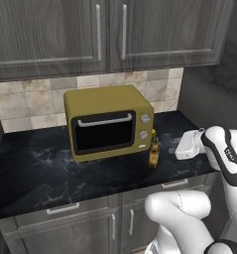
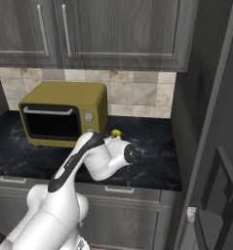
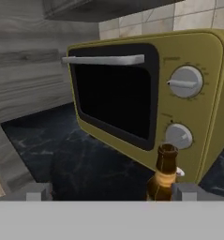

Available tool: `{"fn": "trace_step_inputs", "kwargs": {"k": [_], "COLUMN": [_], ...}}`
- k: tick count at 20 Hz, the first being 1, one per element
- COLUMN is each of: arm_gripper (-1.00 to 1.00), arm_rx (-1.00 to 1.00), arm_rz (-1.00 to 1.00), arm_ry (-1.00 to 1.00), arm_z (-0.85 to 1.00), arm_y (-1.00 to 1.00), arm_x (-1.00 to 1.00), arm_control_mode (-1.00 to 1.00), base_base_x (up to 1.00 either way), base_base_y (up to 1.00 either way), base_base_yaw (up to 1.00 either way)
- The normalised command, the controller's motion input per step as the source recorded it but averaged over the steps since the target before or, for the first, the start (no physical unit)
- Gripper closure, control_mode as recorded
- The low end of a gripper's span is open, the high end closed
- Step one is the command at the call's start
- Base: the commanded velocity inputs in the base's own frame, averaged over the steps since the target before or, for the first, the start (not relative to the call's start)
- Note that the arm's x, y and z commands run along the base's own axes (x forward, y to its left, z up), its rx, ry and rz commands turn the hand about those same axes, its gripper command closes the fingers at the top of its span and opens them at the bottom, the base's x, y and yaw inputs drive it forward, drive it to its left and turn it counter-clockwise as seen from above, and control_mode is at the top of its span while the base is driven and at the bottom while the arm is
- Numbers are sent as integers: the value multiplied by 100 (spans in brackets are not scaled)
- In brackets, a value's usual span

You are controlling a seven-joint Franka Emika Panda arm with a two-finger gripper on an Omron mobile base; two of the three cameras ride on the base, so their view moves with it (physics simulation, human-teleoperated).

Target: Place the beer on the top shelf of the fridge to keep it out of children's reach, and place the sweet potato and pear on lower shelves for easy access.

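The beer (image 1: 153,153) is a brown bottle standing upright on the black counter, just off the front right corner of the yellow toaster oven (image 1: 109,121). My gripper (image 1: 183,147) hovers to its right, open and level with it. In the hand view the beer (image 3: 165,177) stands between the fingers, close to the right fingertip (image 3: 187,191), and nothing is gripped. The pear (image 2: 116,132) lies on the counter behind the arm, by the oven's right side. The fridge (image 2: 220,146) stands at the right with its grey door open, the top shelf and lower shelves out of view. The sweet potato is out of view.
Dark wood-grain wall cabinets (image 1: 105,30) hang above the counter (image 1: 35,168), and drawers and doors run below it. A dark side panel (image 2: 188,107) closes the counter's right end beside the fridge. The tiled backsplash (image 1: 26,101) runs behind the oven.
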Motion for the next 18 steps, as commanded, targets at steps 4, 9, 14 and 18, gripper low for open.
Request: {"fn": "trace_step_inputs", "kwargs": {"k": [4, 9, 14, 18], "arm_gripper": [-100, -100, -100, -100], "arm_rx": [5, 1, 0, 0], "arm_rz": [0, 0, 0, 0], "arm_ry": [0, 0, 0, 0], "arm_z": [0, -2, -5, -10], "arm_y": [3, 5, 4, 8], "arm_x": [26, 17, 3, 0], "arm_control_mode": [-100, -100, -100, -100], "base_base_x": [0, 0, 0, 0], "base_base_y": [0, 0, 0, 0], "base_base_yaw": [0, 0, 0, 0]}}
